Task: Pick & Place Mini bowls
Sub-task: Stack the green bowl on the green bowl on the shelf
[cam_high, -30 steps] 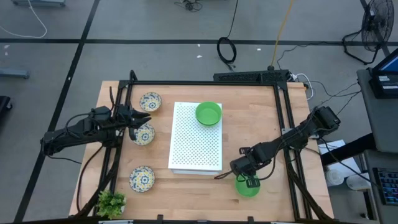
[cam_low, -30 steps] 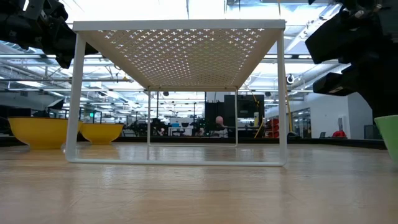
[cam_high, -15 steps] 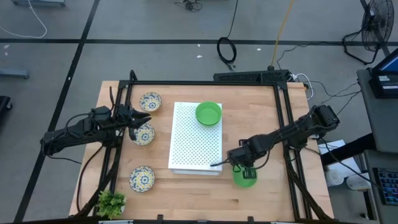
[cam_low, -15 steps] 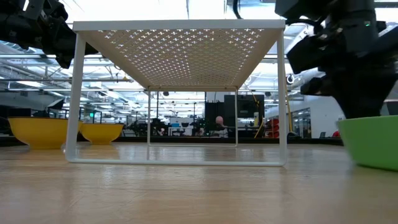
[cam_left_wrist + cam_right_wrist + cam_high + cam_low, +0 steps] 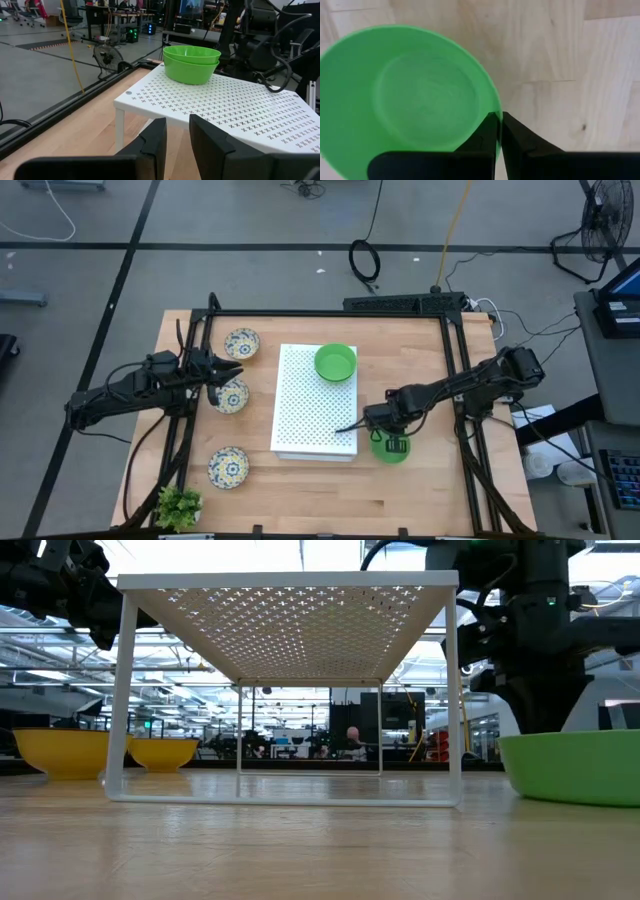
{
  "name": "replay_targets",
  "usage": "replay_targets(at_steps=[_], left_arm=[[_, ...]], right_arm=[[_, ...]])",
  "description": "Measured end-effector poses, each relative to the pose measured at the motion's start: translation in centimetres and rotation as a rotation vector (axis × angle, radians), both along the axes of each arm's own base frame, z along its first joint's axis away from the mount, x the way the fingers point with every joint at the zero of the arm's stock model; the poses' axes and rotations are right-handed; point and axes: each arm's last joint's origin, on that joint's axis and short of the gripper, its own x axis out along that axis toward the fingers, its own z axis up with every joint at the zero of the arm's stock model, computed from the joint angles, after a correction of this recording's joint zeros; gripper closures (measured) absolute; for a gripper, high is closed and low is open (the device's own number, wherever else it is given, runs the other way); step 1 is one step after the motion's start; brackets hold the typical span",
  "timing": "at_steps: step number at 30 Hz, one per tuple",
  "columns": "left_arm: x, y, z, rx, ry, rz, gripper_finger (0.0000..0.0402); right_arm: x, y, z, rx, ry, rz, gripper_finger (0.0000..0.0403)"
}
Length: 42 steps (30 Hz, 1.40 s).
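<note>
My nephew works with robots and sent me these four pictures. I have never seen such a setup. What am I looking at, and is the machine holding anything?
This is a robot with two dark arms at a wooden table. One picture looks straight down, one sits at table-top height, and two come from cameras on the wrists.

On the table stands a white perforated board on legs, carrying stacked green bowls. Beside it lie three patterned bowls and a small plant.

The right gripper is shut on the rim of another green bowl, close by the board. From table height, this bowl looks to be still on the wood. The left gripper waits, open, over the patterned bowls.
</note>
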Motion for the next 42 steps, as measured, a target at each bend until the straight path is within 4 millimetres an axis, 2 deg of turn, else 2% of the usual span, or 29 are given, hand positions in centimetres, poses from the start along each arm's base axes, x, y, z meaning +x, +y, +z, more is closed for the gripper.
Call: replay_targets(at_steps=[6,15,23,31,42], left_arm=[[0.0,0.0,0.0,0.000,0.000,0.000,0.0314],[0.0,0.0,0.0,0.000,0.000,0.000,0.0314],[0.0,0.0,0.0,0.000,0.000,0.000,0.0314],[0.0,0.0,0.0,0.000,0.000,0.000,0.0314],[0.0,0.0,0.0,0.000,0.000,0.000,0.0314]], right_arm=[[-1.0,-1.1,0.4,-0.001,-0.030,-0.027,0.0399],[-5.5,-3.2,-0.4,0.008,-0.159,-0.163,0.0399],[-8.5,-4.0,-1.4,0.048,-0.364,-0.256,0.0399],[-9.7,-4.2,-2.2,0.042,-0.511,-0.266,0.0399],[-10.2,-4.4,-3.0,-0.009,-0.537,-0.310,0.0399]])
